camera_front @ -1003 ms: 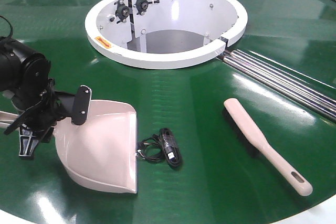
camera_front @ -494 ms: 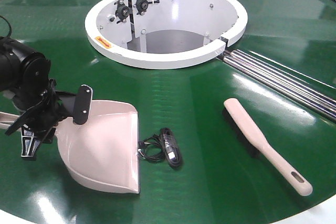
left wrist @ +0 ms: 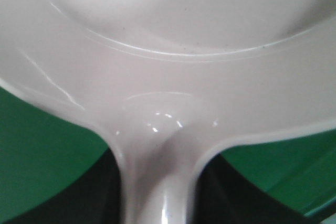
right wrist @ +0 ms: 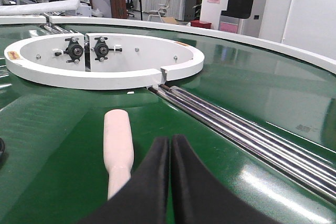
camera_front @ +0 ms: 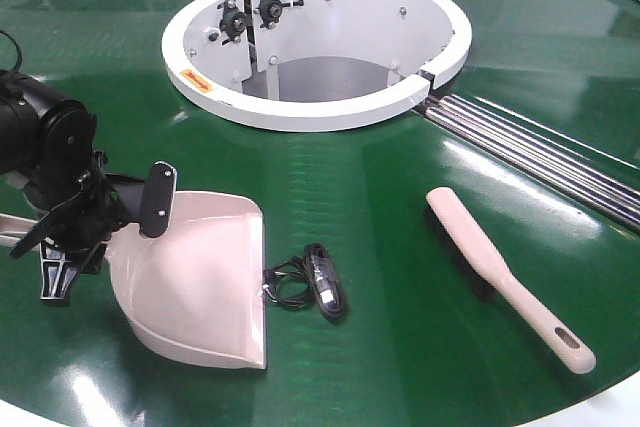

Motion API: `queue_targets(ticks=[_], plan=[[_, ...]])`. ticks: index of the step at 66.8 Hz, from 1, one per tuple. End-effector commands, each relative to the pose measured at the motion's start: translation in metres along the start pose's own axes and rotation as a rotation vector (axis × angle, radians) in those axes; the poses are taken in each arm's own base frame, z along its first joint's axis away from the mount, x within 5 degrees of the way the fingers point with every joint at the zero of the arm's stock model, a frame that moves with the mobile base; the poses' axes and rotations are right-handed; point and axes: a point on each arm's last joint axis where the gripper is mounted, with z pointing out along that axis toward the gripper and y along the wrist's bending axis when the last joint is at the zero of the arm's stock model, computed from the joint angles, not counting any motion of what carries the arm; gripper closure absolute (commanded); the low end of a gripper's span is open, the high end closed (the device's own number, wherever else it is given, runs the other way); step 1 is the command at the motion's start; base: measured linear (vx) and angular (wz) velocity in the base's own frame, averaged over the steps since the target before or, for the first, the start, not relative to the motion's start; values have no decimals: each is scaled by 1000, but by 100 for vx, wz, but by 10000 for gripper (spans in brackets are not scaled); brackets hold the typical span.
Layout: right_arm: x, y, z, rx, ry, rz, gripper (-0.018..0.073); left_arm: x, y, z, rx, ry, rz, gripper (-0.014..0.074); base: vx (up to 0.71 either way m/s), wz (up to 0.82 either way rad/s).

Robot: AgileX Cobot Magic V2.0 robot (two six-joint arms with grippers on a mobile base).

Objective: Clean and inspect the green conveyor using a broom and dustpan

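Observation:
The green conveyor [camera_front: 400, 207] fills the front view, with its white ring opening [camera_front: 315, 107] at the back. The pinkish-beige dustpan [camera_front: 195, 277] lies at the left with its flat edge facing right. My left gripper [camera_front: 105, 237] is shut on the dustpan's handle; in the left wrist view the handle neck [left wrist: 157, 171] runs between my dark fingers [left wrist: 63, 198]. The beige broom [camera_front: 500, 272] lies at the right, untouched. My right gripper [right wrist: 170, 145] is shut and empty, just right of the broom [right wrist: 118, 148]; it is out of the front view.
A coiled black cable [camera_front: 315, 282] lies on the belt just right of the dustpan's front edge. Silver rails [camera_front: 540, 152] run from the ring toward the right edge, and show in the right wrist view [right wrist: 236, 127]. The belt's white rim [camera_front: 600, 402] is near the broom's handle end.
The dustpan and my left gripper have shifted slightly to the right, toward the black cable. The broom and cable have not moved.

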Motion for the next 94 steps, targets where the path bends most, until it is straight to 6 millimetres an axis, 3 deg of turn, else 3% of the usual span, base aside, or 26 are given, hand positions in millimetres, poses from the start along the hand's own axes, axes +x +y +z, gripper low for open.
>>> queue_targets(ticks=[1, 49, 58, 70, 77, 84, 94], plan=[[-7, -1, -1, 10, -84, -5, 568, -1, 2, -23, -71, -36, -12, 594, 0, 0], [-12, -1, -2, 13, -137, -10, 568, -1, 2, -23, -71, -36, -12, 594, 0, 0], [-33, -3, -6, 12, -249, 100, 568, -1, 2, -23, -71, -36, -12, 594, 0, 0], [-77, -9, -6, 7, -129, 123, 568, -1, 2, -23, -71, -36, -12, 594, 0, 0], [-108, -12, 5, 4, -28, 124, 568, -1, 2, -23, -71, -36, -12, 594, 0, 0], [-126, -13, 23, -15, 127, 167, 568, -1, 2, -23, -71, -36, -12, 594, 0, 0], [-131, -12, 47, -33, 293, 186, 568, -1, 2, -23, -71, -36, -12, 594, 0, 0]])
